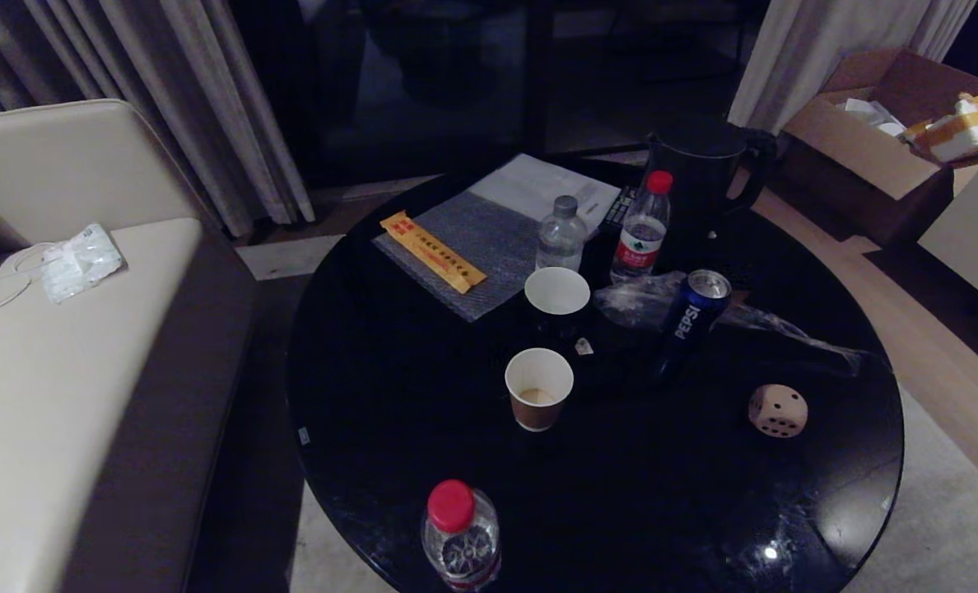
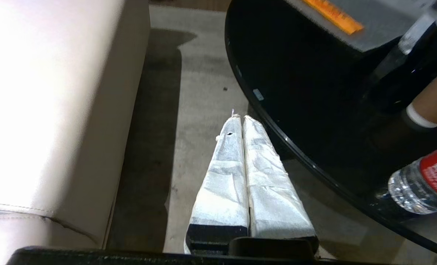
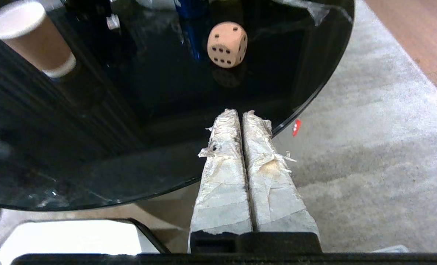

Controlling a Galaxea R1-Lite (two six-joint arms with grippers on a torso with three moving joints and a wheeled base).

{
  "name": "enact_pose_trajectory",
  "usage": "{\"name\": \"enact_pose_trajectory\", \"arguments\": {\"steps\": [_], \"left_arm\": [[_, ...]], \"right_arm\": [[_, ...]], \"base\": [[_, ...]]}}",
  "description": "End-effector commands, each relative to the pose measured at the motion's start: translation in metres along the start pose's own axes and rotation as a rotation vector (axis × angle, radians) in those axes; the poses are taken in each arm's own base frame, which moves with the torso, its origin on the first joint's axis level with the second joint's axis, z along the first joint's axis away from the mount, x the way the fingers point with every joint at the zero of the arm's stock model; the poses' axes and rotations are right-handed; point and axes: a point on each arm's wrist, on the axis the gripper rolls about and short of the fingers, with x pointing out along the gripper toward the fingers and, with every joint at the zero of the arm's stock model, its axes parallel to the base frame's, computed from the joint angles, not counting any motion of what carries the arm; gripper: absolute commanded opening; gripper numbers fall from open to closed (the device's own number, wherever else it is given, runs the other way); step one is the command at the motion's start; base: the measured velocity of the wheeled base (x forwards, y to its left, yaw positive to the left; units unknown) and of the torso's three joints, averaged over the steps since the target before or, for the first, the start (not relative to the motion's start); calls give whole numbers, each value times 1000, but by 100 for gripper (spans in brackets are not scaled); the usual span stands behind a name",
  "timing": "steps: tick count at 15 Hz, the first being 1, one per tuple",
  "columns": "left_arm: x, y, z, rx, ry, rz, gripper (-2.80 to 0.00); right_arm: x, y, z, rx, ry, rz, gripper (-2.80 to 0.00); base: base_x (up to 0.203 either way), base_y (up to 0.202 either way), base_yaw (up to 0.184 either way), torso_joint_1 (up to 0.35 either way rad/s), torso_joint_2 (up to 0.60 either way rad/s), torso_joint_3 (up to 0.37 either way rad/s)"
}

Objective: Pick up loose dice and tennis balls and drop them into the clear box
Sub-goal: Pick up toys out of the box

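We have nothing collected yet: the beige pip-marked cube die (image 1: 777,410) sits loose at about four o'clock on the round black glossy table (image 1: 390,412); no tennis balls or clear box show. Our left gripper (image 2: 239,117) and right gripper (image 3: 237,112) are both closed, empty, off the near rim. A blue Pepsi can (image 1: 695,311), brown paper cups (image 1: 538,387) and crumpled clear plastic wrap (image 1: 785,329) crowd the die's ten o'clock side.

"PEPSI" is read in white letters on the blue can (image 1: 697,314) standing on the table (image 1: 390,412); print is seen on the orange packet (image 1: 432,251) and the bottles' red labels (image 1: 639,249), but none of it can be made out.
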Motion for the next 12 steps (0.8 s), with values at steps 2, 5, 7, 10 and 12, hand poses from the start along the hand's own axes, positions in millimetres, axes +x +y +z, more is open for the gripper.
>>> {"name": "enact_pose_trajectory", "arguments": {"steps": [2, 5, 7, 10, 12], "left_arm": [[0, 0, 0, -1, 2, 1, -280], [0, 0, 0, -1, 1, 1, -280], [0, 0, 0, -1, 1, 1, -280], [0, 0, 0, -1, 1, 1, -280], [0, 0, 0, -1, 1, 1, -280]], "right_arm": [[0, 0, 0, -19, 2, 6, -280], [-2, 0, 6, -16, -13, -5, -280], [-4, 2, 32, 0, -7, -8, -280], [23, 5, 79, 48, 192, -25, -280], [56, 6, 94, 90, 361, -42, -280]], "base": [[0, 0, 0, 3, 5, -166], [0, 0, 0, 0, 2, -37], [0, 0, 0, 0, 0, 0], [0, 0, 0, 0, 0, 0], [0, 0, 0, 0, 0, 0]]}}
